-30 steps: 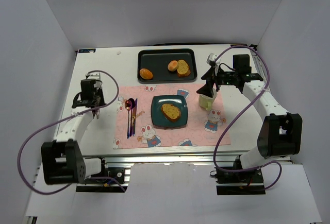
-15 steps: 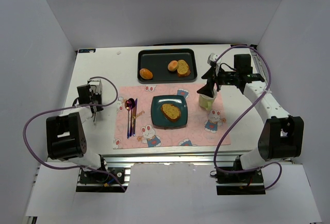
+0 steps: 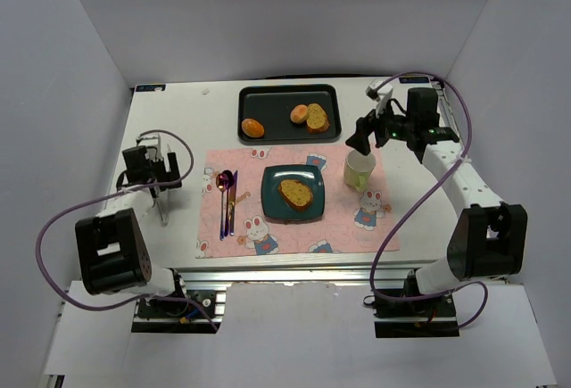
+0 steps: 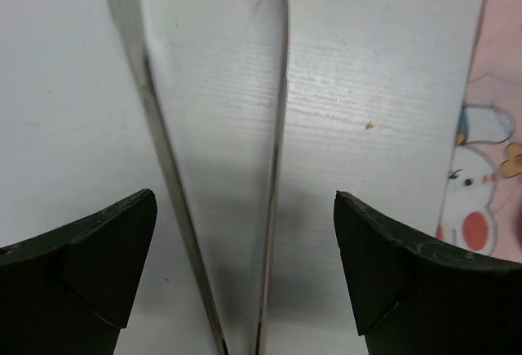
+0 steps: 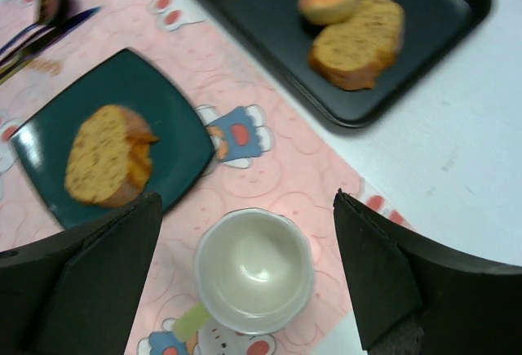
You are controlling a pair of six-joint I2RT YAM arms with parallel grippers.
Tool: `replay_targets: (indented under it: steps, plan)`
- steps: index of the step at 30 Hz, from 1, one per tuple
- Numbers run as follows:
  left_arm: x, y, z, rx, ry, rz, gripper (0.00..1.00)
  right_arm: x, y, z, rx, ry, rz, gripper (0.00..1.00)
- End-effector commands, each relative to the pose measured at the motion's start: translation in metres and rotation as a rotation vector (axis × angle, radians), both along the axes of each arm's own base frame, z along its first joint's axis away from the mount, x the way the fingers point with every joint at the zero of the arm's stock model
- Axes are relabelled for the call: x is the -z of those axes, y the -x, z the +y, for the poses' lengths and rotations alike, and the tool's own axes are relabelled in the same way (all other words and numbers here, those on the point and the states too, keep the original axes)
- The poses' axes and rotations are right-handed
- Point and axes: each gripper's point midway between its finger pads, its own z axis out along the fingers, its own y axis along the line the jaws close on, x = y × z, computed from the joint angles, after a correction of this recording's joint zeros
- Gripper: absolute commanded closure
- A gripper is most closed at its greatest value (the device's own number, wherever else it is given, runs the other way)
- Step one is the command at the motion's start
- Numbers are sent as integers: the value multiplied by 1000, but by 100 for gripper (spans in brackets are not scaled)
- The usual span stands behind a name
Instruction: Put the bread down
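On the teal plate (image 3: 271, 207) lies the bread (image 3: 296, 193), while my left pincer (image 4: 245, 204) and right pincer (image 3: 360, 136) stand wide open and empty; swinging the right one carelessly could tip the mug (image 3: 359, 170), at three o'clock from the plate, onto it.

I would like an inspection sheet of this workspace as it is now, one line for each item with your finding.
Surface: white table with a pink bunny placemat.
Job's things: bread lies on the dark square plate, mid-placemat.
Clutter: black tray holding two rolls and a shorter toasted slice; empty cup; cutlery; metal tongs on the bare table.
Pincers: left pincer open over the tongs, not touching them; right pincer open above the cup, holding nothing.
Cables: purple cables loop beside both arms; no snag seen.
Surroundings: plain pale walls; nothing else seen.
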Motion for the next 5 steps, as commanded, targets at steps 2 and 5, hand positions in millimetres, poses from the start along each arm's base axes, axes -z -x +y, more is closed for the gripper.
replay_targets:
  steps: [2,5]
  plan:
    - [-82,-22,5,-98,48,-217,2,-57,-45,-18,236,-28,-146,11]
    - [-115,-21,1,-162,118,-299,2,-72,-60,-21,280,-58,-196,11]
